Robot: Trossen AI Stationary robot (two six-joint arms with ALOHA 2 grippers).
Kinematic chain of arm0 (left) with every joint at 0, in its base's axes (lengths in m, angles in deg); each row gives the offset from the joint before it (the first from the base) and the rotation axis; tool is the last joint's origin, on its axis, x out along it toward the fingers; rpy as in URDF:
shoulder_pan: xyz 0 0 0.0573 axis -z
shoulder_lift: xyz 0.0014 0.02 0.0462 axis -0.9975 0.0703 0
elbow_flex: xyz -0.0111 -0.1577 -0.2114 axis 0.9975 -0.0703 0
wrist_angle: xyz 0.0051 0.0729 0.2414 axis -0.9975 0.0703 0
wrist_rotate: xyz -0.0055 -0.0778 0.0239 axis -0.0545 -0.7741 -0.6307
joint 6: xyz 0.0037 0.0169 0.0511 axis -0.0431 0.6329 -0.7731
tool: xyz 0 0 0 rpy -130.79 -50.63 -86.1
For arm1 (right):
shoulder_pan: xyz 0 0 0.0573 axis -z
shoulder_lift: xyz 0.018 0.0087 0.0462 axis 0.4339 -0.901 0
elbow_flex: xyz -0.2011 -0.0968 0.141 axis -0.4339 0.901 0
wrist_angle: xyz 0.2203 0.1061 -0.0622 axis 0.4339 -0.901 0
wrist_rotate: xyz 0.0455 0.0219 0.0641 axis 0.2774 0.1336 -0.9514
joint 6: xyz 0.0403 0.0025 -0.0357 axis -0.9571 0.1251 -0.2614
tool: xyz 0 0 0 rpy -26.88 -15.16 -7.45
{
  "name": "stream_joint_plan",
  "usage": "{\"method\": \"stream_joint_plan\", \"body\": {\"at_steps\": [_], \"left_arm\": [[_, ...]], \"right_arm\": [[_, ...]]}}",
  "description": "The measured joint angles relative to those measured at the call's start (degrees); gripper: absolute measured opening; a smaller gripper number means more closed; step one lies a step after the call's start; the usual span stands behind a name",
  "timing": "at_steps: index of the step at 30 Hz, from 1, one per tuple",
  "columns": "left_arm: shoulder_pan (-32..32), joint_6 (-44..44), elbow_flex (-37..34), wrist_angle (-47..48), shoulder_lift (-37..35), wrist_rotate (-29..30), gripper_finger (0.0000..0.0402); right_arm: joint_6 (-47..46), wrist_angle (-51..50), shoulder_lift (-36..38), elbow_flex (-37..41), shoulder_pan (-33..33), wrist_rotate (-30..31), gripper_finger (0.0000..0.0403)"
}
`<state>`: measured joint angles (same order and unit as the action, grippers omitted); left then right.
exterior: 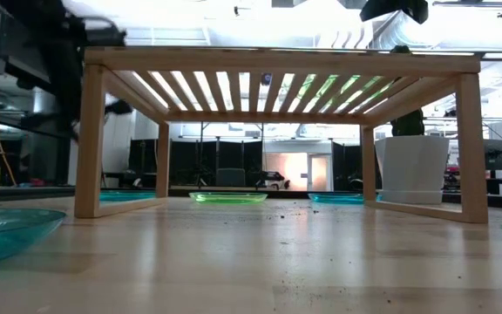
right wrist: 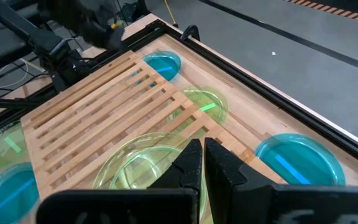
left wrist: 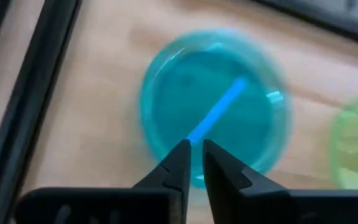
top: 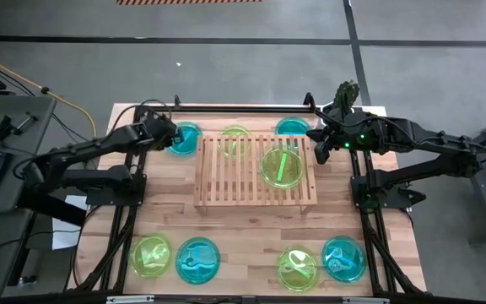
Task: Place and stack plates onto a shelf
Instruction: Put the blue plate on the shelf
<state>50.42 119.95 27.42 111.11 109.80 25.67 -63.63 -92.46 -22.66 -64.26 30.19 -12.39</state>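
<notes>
My left claw [left wrist: 192,163], fingers nearly together, hangs over a cyan plate [left wrist: 213,106] near the counter's [top: 251,228] far edge. My right claw [right wrist: 202,163], likewise nearly closed, hovers beside the shelf's [top: 226,181] green plate [top: 283,166], which only its wrist view shows closely.

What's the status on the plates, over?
Left gripper shut, over the far-left blue plate. Right gripper shut, off the shelf's right end. One green plate on top; seven on the table. Nothing blocking.
</notes>
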Motion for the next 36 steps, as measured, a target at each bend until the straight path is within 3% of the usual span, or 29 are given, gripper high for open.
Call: {"method": "stream_joint_plan", "body": {"at_steps": [4,16,25,36], "left_arm": [[-1.16,10.13,-4.66,-0.63,-0.02,-3.15,0.0068],[-3.47,22.93,-13.21,-14.4,0.13,-3.94,0.0152],[-5.3,25.27,-15.2,-17.29,1.38,-1.51,0.0158],[-7.19,25.81,-14.83,-29.6,13.04,-2.44,0.0158]], "right_arm": [[0.07,0.0,0.0,0.0,0.0,0.02,0.0],[1.62,-0.04,-0.17,0.0,0.0,0.04,0.0],[2.05,-0.03,-0.18,0.0,0.0,0.07,0.0],[1.02,-0.02,-0.19,0.0,0.0,0.09,0.0]]}}
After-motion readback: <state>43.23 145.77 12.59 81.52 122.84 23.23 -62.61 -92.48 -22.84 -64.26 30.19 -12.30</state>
